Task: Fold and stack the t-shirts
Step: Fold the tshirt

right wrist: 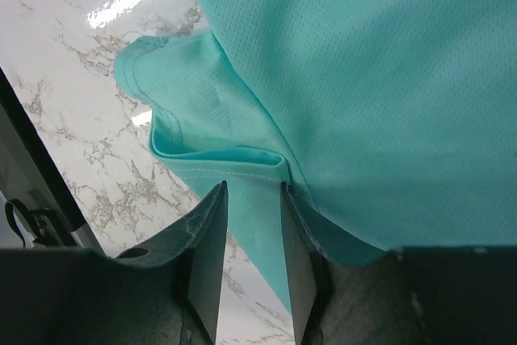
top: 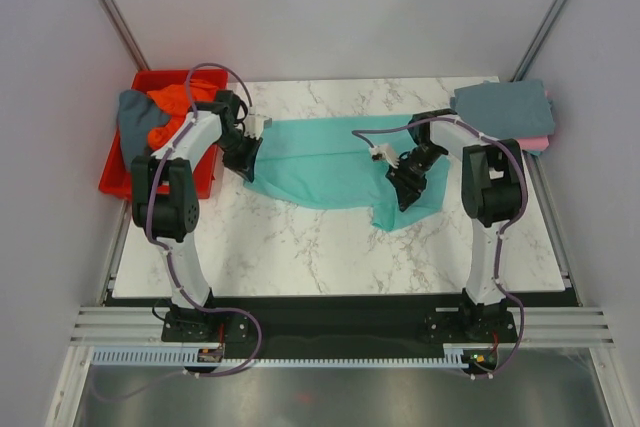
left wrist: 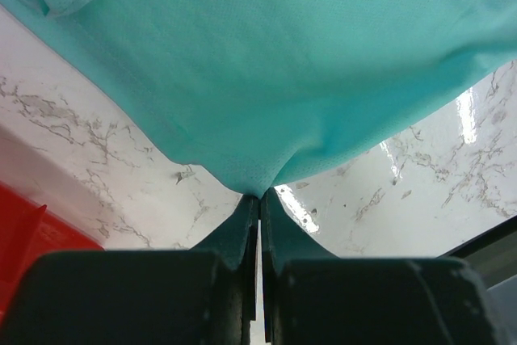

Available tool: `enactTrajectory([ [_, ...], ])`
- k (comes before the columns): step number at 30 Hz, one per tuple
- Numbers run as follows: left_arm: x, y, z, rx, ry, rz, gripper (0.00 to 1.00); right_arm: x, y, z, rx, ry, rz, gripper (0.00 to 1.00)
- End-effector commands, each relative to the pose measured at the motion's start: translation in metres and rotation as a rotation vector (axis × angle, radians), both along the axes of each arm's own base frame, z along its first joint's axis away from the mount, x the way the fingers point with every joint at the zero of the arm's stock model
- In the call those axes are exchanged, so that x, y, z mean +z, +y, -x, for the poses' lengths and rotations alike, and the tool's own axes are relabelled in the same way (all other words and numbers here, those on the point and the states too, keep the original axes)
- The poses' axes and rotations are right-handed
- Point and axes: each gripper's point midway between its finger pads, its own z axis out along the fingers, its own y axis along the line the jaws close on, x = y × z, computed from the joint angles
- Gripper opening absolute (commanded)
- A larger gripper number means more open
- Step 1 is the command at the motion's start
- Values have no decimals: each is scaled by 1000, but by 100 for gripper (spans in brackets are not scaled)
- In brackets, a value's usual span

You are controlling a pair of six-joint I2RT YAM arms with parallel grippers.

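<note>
Left hand (left wrist: 259,197) pinches the shirt (top: 320,162); right hand (right wrist: 252,187), narrowly open, straddles its hem (right wrist: 234,169). Close it squarely (before lifting).

Bright, even light is filling every view. Glare is shining off the marble table (left wrist: 477,111), and the near fingers (right wrist: 206,240) are blurring.
</note>
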Motion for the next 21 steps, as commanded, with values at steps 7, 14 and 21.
enactTrajectory([
  [7, 10, -7, 3, 5, -20, 45, 2, 2, 17, -16, 43, -55, -48, 39],
  [14, 9, -7, 3, 4, -17, 46, 2, 2, 15, -14, 48, -59, -39, 18],
  [21, 9, -7, 3, 4, -18, 49, 2, 9, 16, -15, 58, -105, -46, 37],
])
